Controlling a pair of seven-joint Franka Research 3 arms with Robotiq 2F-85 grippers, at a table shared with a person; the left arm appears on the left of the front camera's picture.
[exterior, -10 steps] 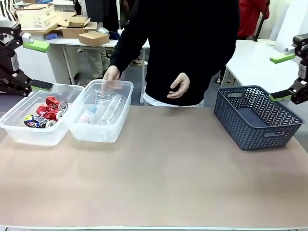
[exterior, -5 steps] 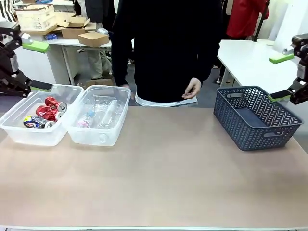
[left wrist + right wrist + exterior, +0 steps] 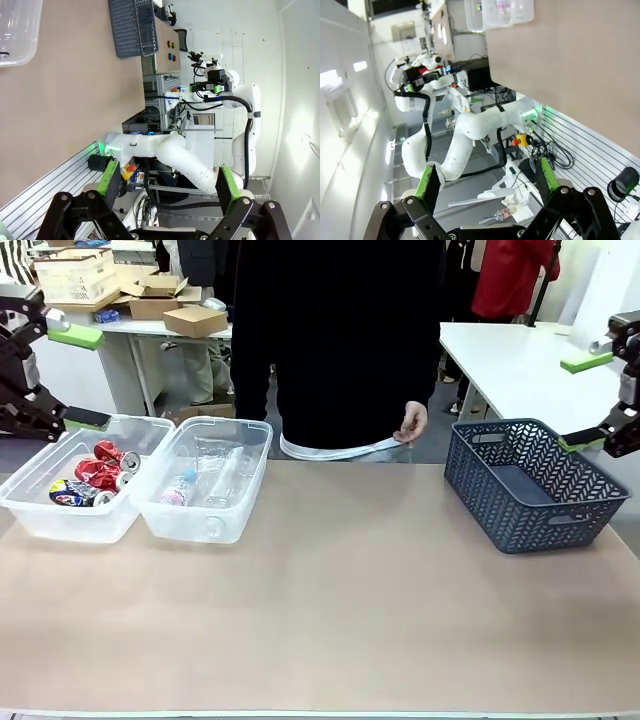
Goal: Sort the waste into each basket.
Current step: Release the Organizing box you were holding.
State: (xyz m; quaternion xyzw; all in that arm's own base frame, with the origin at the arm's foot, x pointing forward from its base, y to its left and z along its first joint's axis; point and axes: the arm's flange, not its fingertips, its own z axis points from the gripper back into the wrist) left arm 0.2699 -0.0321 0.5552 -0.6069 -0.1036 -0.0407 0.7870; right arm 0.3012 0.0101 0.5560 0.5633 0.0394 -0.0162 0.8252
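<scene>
Two clear tubs stand side by side at the table's far left. The left tub (image 3: 70,522) holds crushed red cans (image 3: 100,466) and a multicoloured can (image 3: 70,494). The right tub (image 3: 190,522) holds clear bottles (image 3: 226,470), one with a pink label (image 3: 177,490). My left gripper (image 3: 78,378) hangs open above the left tub's far edge, nothing between its fingers. My right gripper (image 3: 585,400) is open at the far right, above a blue basket. Both wrist views show open, empty grippers (image 3: 169,180) (image 3: 487,182).
A dark blue woven basket (image 3: 530,485) stands at the table's far right. A person in a dark top stands at the far edge, one hand (image 3: 411,424) hanging near the table. In the left wrist view, a tub corner (image 3: 17,30) and the basket (image 3: 132,25) lie far off.
The person's hand has left the bottle tub and drawn back to their side; they now stand upright. The bottle tub has shifted slightly left. Neither arm has moved.
</scene>
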